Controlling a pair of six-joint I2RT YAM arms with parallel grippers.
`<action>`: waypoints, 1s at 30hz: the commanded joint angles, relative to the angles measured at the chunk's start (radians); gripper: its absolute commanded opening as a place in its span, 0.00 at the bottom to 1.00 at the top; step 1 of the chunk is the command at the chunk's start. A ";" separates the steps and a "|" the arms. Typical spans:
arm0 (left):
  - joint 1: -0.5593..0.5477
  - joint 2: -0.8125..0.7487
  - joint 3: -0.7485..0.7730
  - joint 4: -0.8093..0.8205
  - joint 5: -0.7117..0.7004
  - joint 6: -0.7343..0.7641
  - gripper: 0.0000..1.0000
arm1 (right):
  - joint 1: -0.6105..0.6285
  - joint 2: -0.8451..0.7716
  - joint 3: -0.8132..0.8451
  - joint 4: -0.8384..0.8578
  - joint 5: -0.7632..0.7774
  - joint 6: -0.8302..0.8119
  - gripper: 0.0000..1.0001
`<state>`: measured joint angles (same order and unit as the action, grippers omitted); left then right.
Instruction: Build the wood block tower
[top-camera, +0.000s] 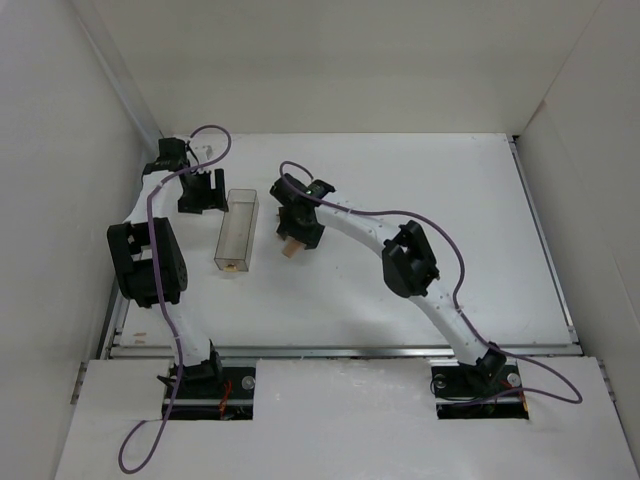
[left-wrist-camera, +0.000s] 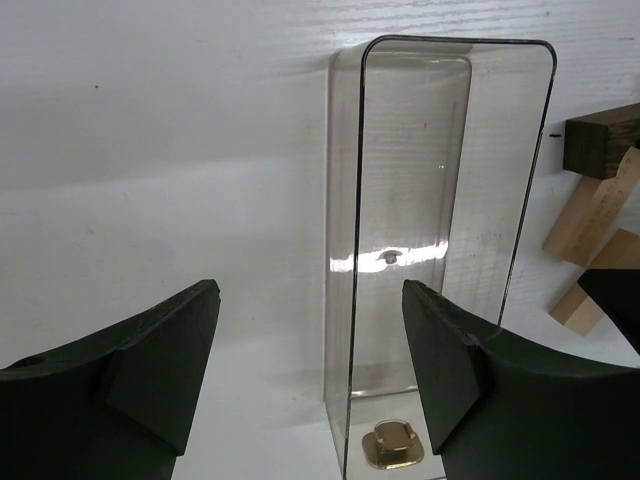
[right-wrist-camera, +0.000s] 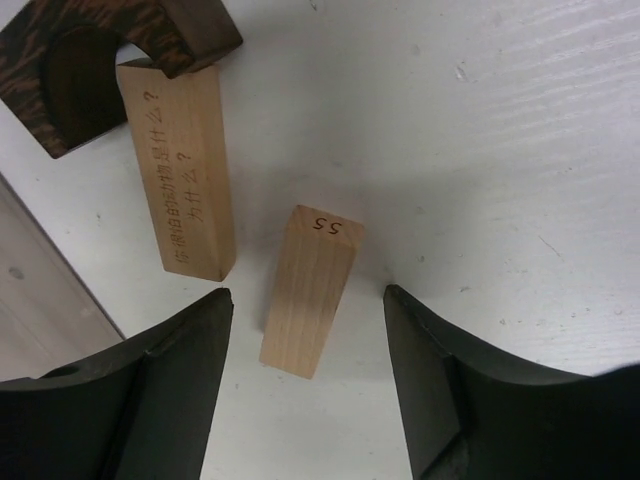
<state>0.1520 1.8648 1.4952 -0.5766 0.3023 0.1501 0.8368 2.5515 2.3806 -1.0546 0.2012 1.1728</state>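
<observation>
A light-tan wood block (right-wrist-camera: 310, 290) marked "55" looks upright on the white table, right between the open jaws of my right gripper (right-wrist-camera: 308, 295); neither finger touches it. A second tan block (right-wrist-camera: 180, 170) with printed writing stands just left of it. A dark wood arch piece (right-wrist-camera: 100, 60) overlaps that block's far end. In the top view the right gripper (top-camera: 297, 225) hovers over the blocks (top-camera: 291, 248). The blocks also show at the right edge of the left wrist view (left-wrist-camera: 595, 210). My left gripper (left-wrist-camera: 309, 290) is open and empty, just left of the clear box.
A clear plastic box (top-camera: 237, 230) lies between the two grippers, left of the blocks. In the left wrist view the box (left-wrist-camera: 440, 200) has a small gold piece (left-wrist-camera: 392, 445) on its near end wall. White walls close in the table on the left, back and right.
</observation>
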 joint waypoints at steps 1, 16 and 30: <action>-0.002 -0.041 0.036 -0.035 -0.002 0.020 0.71 | 0.001 0.003 -0.032 -0.096 0.012 0.037 0.66; -0.002 -0.104 0.014 -0.046 0.041 0.078 0.70 | -0.028 -0.068 -0.179 0.066 0.013 -0.091 0.09; -0.147 -0.177 0.313 -0.304 0.467 0.503 0.65 | -0.134 -0.870 -1.133 1.319 -0.498 -1.286 0.01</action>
<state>0.0799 1.7939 1.7550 -0.7685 0.5621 0.4625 0.7570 1.8141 1.4002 -0.1745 -0.0231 0.1818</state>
